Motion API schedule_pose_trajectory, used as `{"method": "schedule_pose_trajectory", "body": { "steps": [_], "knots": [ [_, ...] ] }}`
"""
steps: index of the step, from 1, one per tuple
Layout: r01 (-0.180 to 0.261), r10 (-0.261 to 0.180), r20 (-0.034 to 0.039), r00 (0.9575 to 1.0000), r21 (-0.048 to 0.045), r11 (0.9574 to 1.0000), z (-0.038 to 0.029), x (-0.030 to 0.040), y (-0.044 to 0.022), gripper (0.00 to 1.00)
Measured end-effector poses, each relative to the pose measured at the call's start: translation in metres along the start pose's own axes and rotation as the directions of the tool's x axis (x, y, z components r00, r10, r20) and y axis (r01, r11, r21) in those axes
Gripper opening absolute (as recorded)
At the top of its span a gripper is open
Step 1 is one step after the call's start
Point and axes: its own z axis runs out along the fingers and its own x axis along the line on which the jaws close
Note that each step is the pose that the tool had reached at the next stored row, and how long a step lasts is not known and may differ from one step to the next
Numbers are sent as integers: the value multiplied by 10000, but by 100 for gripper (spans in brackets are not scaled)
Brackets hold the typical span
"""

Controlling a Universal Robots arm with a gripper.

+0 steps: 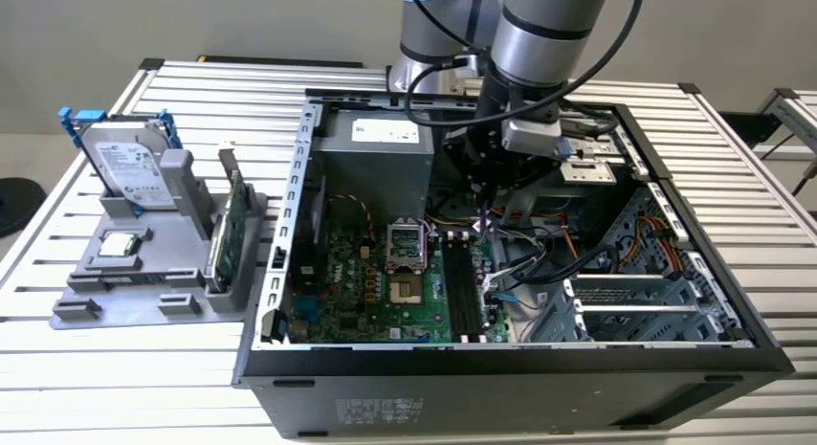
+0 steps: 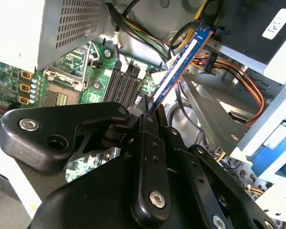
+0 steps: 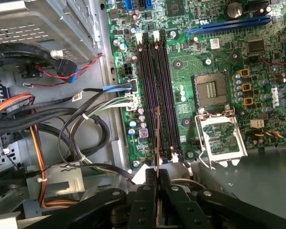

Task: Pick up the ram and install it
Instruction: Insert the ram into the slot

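The ram (image 2: 178, 67) is sitting clamped edge-on between the gripper (image 3: 157, 179) fingers, hanging above the motherboard's black slots (image 3: 155, 95) inside the open computer case (image 1: 511, 359), which is lying on a slatted aluminium table (image 1: 753, 187) beside a grey parts holder (image 1: 128, 292).

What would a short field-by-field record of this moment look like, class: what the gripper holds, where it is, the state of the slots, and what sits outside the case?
Gripper: gripper shut on the ram, seen edge-on in the first wrist view
Position: inside the open computer case, above the motherboard
Slots: black memory slots bare, ram not yet seated
Outside the case: hard drive and green card on a grey stand, at the exterior view's left
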Motion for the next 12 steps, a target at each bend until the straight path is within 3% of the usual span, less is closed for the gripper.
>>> {"method": "schedule_pose_trajectory", "body": {
  "steps": [12],
  "knots": [
    [-1,1,-1,10000,2,10000,31,1,-1,0]
  ]
}}
